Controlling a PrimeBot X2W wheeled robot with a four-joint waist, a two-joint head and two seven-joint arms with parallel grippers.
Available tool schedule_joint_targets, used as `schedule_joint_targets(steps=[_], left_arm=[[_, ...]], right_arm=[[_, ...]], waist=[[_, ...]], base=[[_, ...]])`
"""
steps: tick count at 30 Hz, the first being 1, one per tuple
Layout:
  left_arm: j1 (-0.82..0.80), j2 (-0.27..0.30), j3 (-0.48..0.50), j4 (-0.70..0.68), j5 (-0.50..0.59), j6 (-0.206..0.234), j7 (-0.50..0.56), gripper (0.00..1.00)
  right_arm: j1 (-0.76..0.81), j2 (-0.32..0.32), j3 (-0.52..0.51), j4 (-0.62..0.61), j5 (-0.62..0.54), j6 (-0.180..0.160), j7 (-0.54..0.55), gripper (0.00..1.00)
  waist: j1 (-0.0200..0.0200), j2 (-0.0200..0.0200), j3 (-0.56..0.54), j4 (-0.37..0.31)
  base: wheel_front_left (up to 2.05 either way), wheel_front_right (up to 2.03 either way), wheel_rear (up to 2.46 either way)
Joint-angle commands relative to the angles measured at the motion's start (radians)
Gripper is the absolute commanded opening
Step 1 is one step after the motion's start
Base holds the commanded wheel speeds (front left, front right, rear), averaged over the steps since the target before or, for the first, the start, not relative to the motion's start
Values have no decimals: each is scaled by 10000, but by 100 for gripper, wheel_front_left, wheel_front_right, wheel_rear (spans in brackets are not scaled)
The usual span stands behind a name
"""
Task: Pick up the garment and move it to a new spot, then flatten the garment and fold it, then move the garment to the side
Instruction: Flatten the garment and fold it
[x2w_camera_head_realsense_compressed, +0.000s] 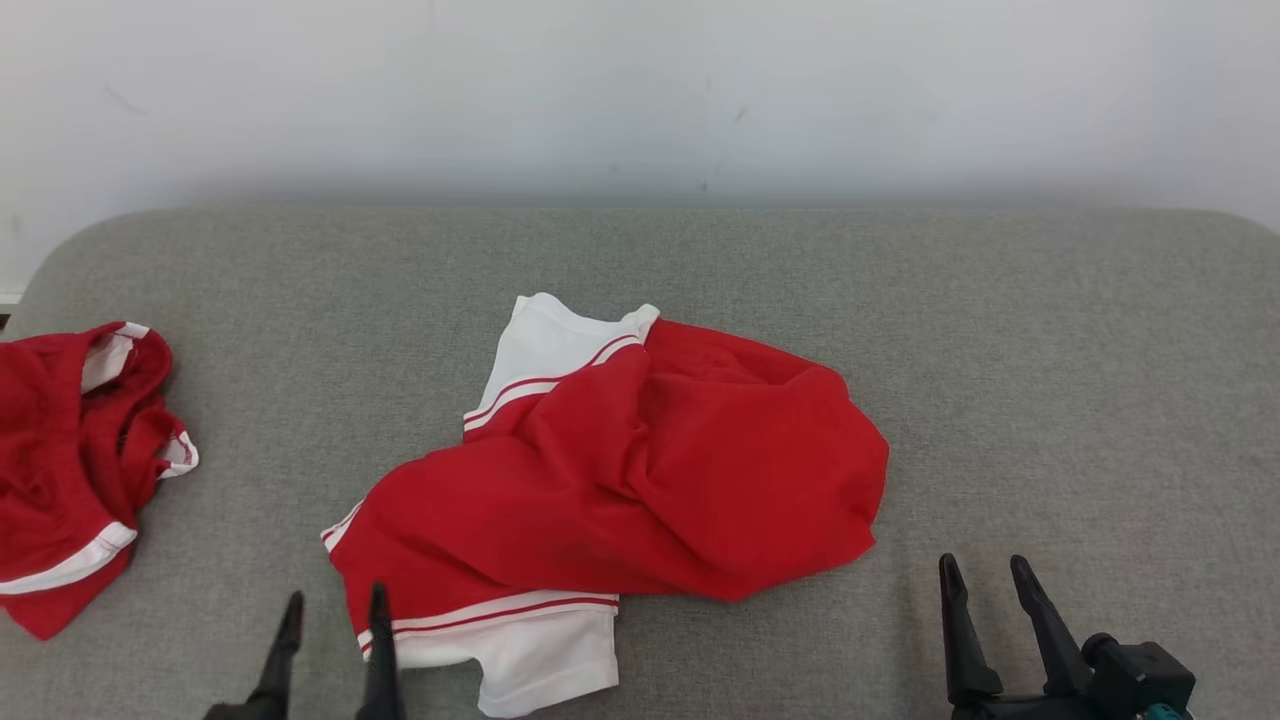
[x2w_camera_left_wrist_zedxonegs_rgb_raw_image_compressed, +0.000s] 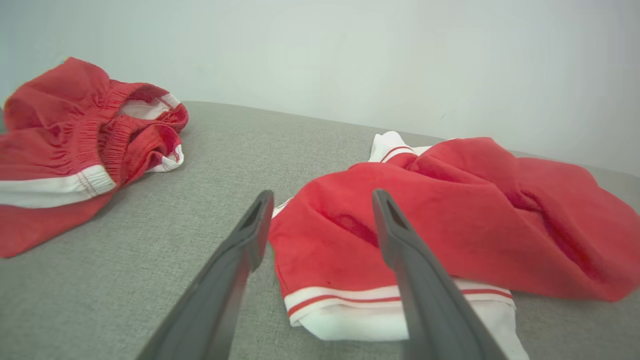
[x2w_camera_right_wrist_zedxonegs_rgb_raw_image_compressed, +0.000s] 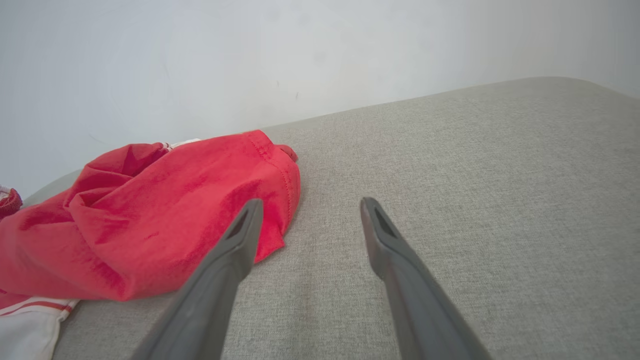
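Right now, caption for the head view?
Crumpled red-and-white garment on grey cushion, red shorts at left; left gripper and right gripper open.

I can't see all of the second red garment (x2w_camera_head_realsense_compressed: 70, 460) at the cushion's (x2w_camera_head_realsense_compressed: 1000, 330) left edge, because the head view cuts it off. The shirt (x2w_camera_head_realsense_compressed: 620, 480) is bunched over itself, hiding its middle, and my right wrist view loses its left part.

Grey upholstered surface (x2w_camera_head_realsense_compressed: 1000, 350), rounded far corners; plain white wall (x2w_camera_head_realsense_compressed: 640, 90) behind, few faint scuffs; soft even light.
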Motion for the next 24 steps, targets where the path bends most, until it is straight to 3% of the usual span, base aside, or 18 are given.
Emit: schedule_joint_targets(steps=[1, 10, 24], left_arm=[[198, -49, 179, -83, 92, -5, -54, 100], [-44, -158, 984, 108, 488, -565, -57, 100], [-276, -167, 328, 395, 125, -480, -46, 100]], right_arm=[[61, -6, -17, -16, -75, -19, -21, 100], [-512, -7, 62, 510, -437, -19, -21, 100], [-3854, -302, -321, 5719, -985, -19, -20, 100]], waist=[[-1, 0, -31, 53], [-1, 0, -77, 408], [-1, 0, 65, 1370]], base=[[0, 0, 0], [0, 0, 0], [0, 0, 0]])
